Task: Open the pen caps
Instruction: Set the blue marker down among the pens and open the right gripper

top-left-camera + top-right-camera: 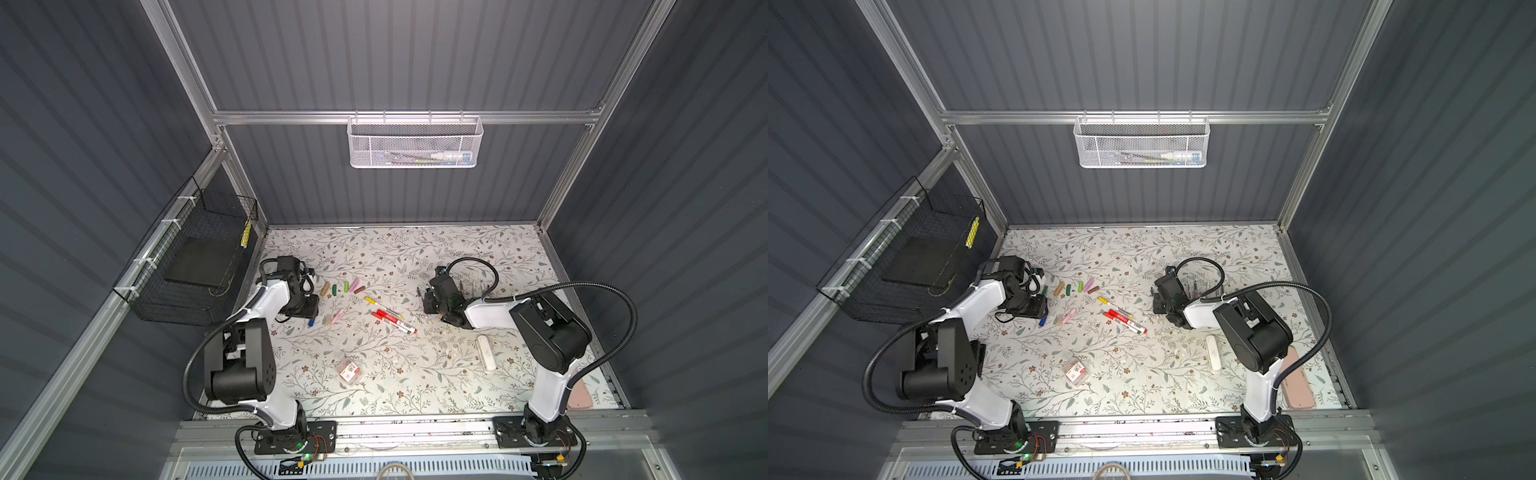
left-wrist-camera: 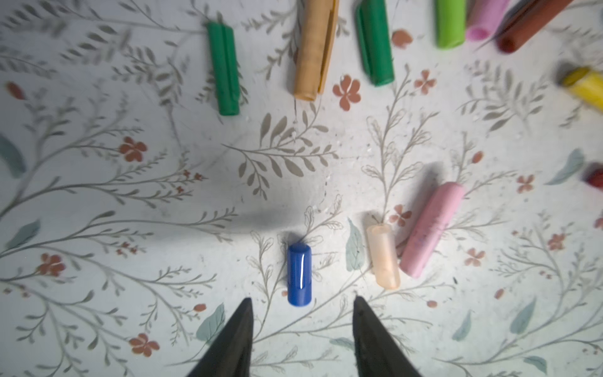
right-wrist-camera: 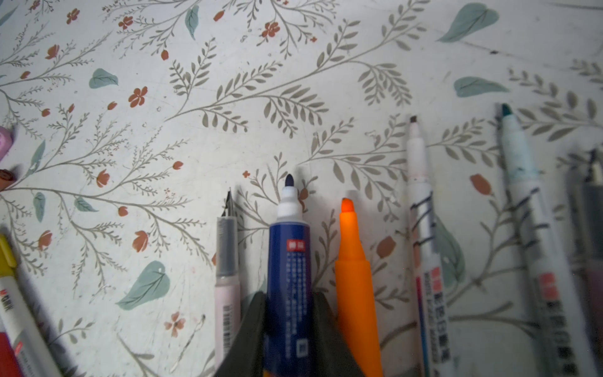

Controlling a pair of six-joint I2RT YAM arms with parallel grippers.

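In the left wrist view a blue pen cap (image 2: pixel 299 274) lies loose on the flowered table, just ahead of my left gripper (image 2: pixel 301 298), which is open with nothing between its fingers. Beside it lie a peach cap (image 2: pixel 383 256) and a pink cap (image 2: pixel 430 228); farther off are green (image 2: pixel 224 68), tan (image 2: pixel 313 49) and other caps. In both top views the blue cap (image 1: pixel 310 322) (image 1: pixel 1042 321) sits at the left gripper. My right gripper (image 3: pixel 290 293) is shut on an uncapped blue marker (image 3: pixel 288 248), its tip bare. An orange highlighter (image 3: pixel 354 261) lies uncapped next to it.
Capped yellow and red pens (image 1: pixel 384 311) lie mid-table. A small clear box (image 1: pixel 350 370) sits nearer the front, a white oblong case (image 1: pixel 486 353) by the right arm, a pink case (image 1: pixel 1298 384) at the right edge. A black wire basket (image 1: pixel 195 262) hangs on the left.
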